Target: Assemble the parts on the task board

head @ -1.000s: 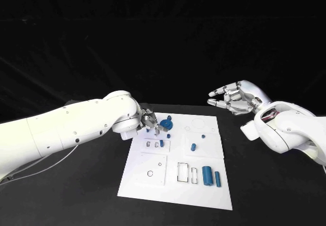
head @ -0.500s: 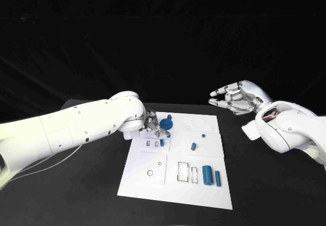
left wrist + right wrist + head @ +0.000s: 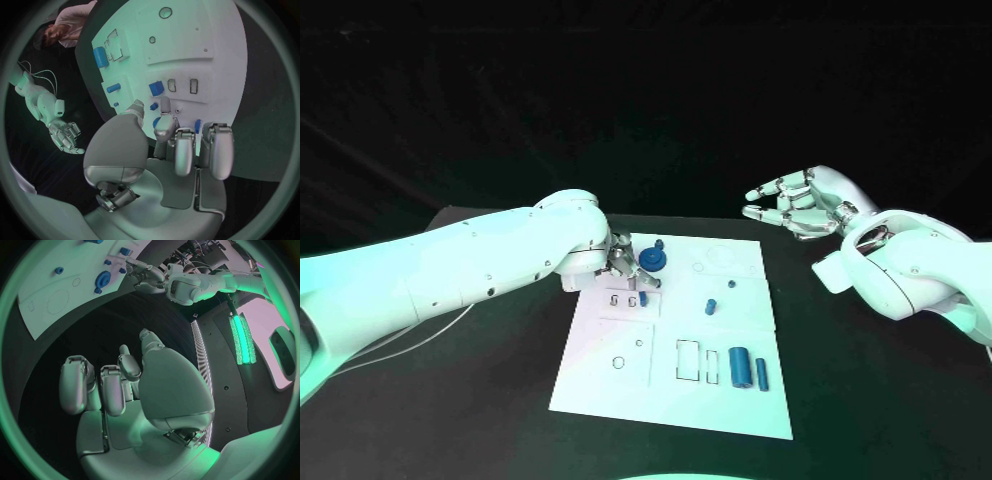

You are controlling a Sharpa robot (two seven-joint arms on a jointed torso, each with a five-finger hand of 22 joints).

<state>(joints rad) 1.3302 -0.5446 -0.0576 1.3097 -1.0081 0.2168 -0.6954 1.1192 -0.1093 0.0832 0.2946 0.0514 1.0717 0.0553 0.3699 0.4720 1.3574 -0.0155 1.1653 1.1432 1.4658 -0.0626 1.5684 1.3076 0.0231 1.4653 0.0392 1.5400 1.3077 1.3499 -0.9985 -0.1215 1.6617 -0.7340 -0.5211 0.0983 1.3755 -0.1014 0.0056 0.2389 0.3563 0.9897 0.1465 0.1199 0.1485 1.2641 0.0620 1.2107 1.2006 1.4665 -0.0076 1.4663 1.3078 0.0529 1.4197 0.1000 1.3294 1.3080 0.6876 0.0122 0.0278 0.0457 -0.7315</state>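
- Task board: white plate lying flat in the middle of the black table, long side running away from the robot.
- Left robot hand: at the far left part of the board, fingers down among the parts there. Head view shows a blue round part right at its fingertips; whether it is held I cannot tell from that view.
- Left wrist view: fingers reach down to the board, with small blue pieces just beside the fingertips; a firm grip on any of them cannot be confirmed.
- Right robot hand: raised beyond the board's far right corner, well apart from it, fingers spread and curled loosely, holding nothing. Right wrist view confirms an empty palm.
- Right wrist view also shows the round blue part lying on the board next to the left robot hand, seen from the opposite side.
- Parts counted in head view: two upright-lying blue cylinders, one thick and one thin, side by side near the board's near right; one small blue piece mid-board; one tiny blue piece beyond it; one round part at the left robot hand; one small piece at a slot below that hand.
- Left wrist view shows the small piece at the slot as a square blue block, also seen in the head view.
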